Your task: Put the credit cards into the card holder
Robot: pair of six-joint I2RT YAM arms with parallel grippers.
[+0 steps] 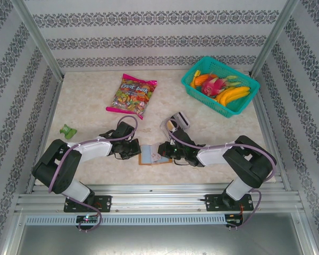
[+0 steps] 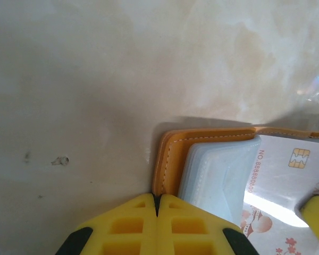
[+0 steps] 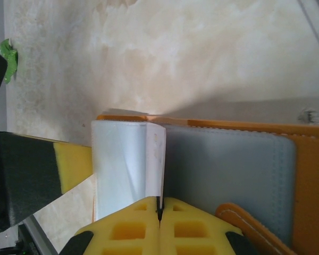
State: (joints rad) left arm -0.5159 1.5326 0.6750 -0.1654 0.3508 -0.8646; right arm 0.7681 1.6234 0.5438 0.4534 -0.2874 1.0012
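Note:
The orange-brown card holder lies open on the table between both grippers, its pale clear pockets facing up. In the left wrist view my left gripper is shut on the orange stitched edge of the card holder. My right gripper is shut on a white credit card, held on edge over the grey inside of the card holder. The left wrist view shows the face of that credit card, with a gold chip and a printed number. From above, the left gripper and right gripper almost meet.
A clear slotted tray stands just behind the right gripper. A colourful sweets bag lies at the back centre, with a teal basket of fruit at the back right. A small green object lies at the left.

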